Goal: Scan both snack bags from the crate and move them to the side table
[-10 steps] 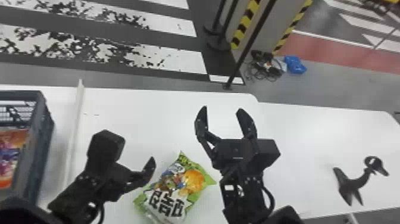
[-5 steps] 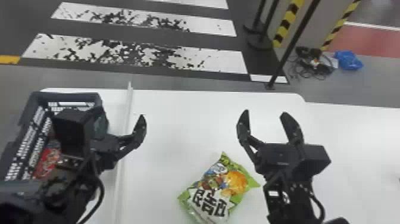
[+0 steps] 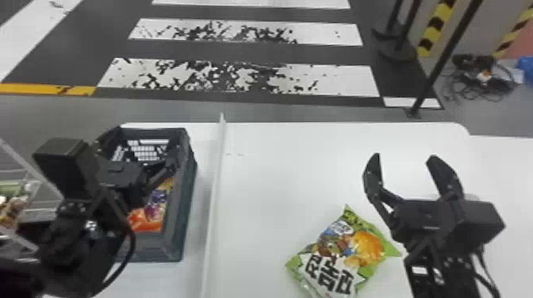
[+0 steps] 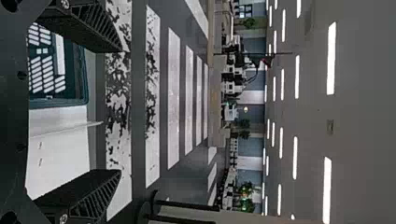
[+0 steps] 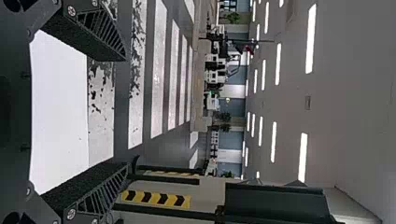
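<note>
Left gripper (image 4: 119, 111) over crate (image 3: 180, 222), left of frame; right gripper (image 3: 403, 158) at right; fingers open, both. Likely best: clear rim (image 3: 158, 129), pinch 1 snack bag (image 3: 146, 220) gently.

Worn crosswalk stripes (image 3: 341, 79) on floor — black pole (image 3: 442, 59) near tangled cables (image 3: 470, 62) — lit ceiling strips (image 4: 331, 58) above.

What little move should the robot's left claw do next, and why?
Probably tip the left claw down toward the crate: its fingers are apart and empty but point out across the room, while colourful packets lie inside the crate.
</note>
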